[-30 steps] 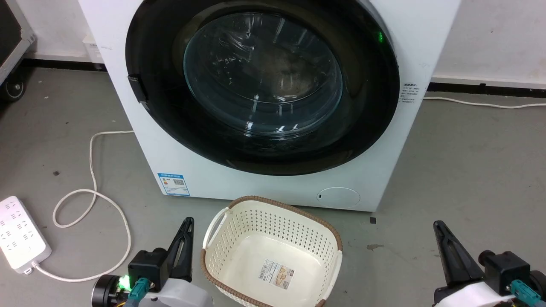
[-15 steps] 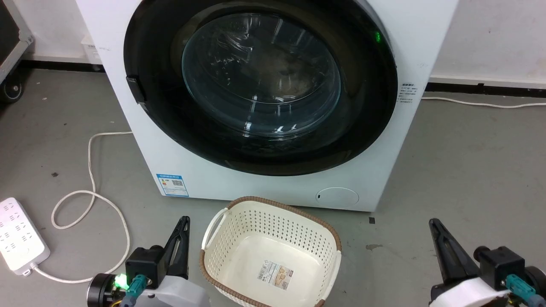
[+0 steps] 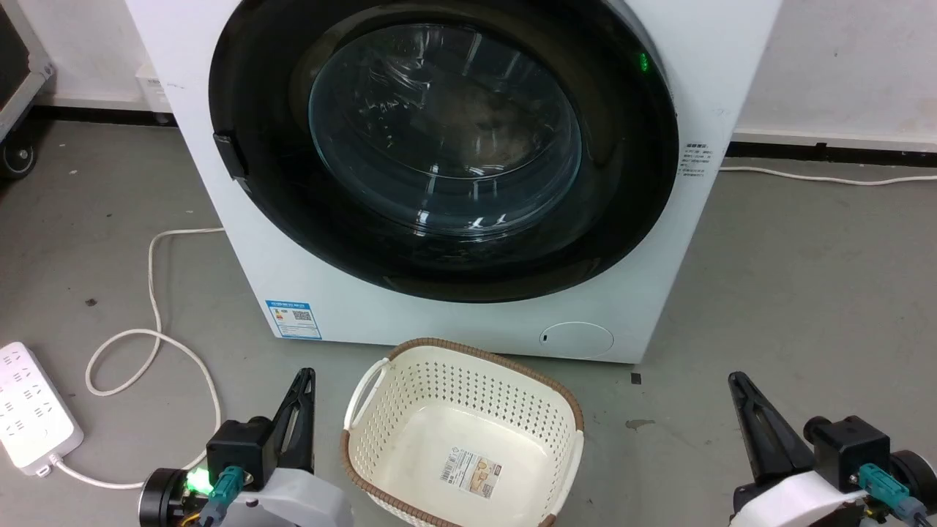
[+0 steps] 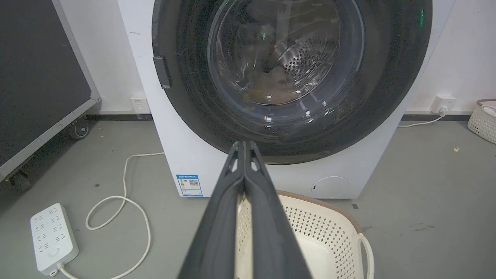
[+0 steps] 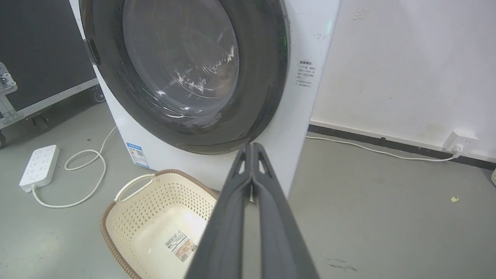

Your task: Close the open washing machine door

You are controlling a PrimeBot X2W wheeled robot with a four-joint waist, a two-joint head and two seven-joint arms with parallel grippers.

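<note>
The washing machine point(image 3: 454, 322) is a white front-loader with a blue sticker at its lower left front. Its round black-rimmed door point(image 3: 443, 132) with the bulging glass centre lies flat against the front, with the latch tab at its left rim. The same door point(image 4: 290, 66) faces the left wrist view, and the door point(image 5: 186, 69) is seen at an angle in the right wrist view. My left gripper point(image 3: 304, 377) is shut, low on the left, well short of the machine. My right gripper point(image 3: 734, 380) is shut, low on the right. Both hold nothing.
A cream perforated laundry basket point(image 3: 410, 380) stands empty on the grey floor just before the machine, between my grippers. A white power strip point(image 3: 29, 417) and its looped cable point(image 3: 150, 293) lie on the floor to the left. A wheeled black case point(image 4: 38, 89) stands far left.
The whole head view has drifted slightly, so the camera moved. Both grippers sit a little higher and further left in the picture. The door has not changed.
</note>
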